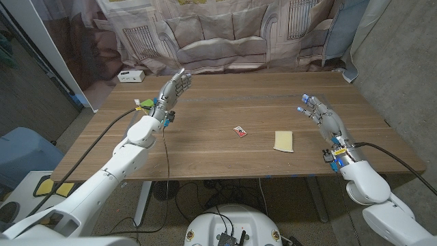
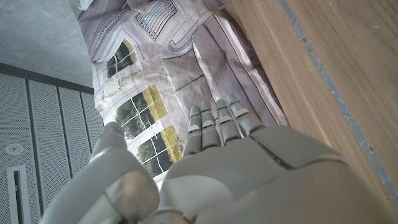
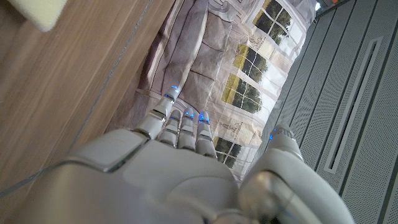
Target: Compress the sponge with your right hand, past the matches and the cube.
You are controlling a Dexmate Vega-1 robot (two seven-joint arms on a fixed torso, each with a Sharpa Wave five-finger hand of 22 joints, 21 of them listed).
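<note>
Lying pale yellow on the wooden table (image 1: pixel 225 102), the sponge (image 1: pixel 285 141) is the landmark: the right hand (image 1: pixel 319 116) hangs just beside it on the robot's right and slightly beyond, fingers spread, holding nothing. The sponge's long axis runs roughly away from the robot. The matches (image 1: pixel 240 131) sit near the sponge on its other side. The left hand (image 1: pixel 172 91) stands open and empty, well apart, far beyond the matches. A coloured shape by that wrist may be the cube (image 1: pixel 145 104), though it is partly hidden. The right hand is clearly nearer; reaching the sponge means moving inward and down.
</note>
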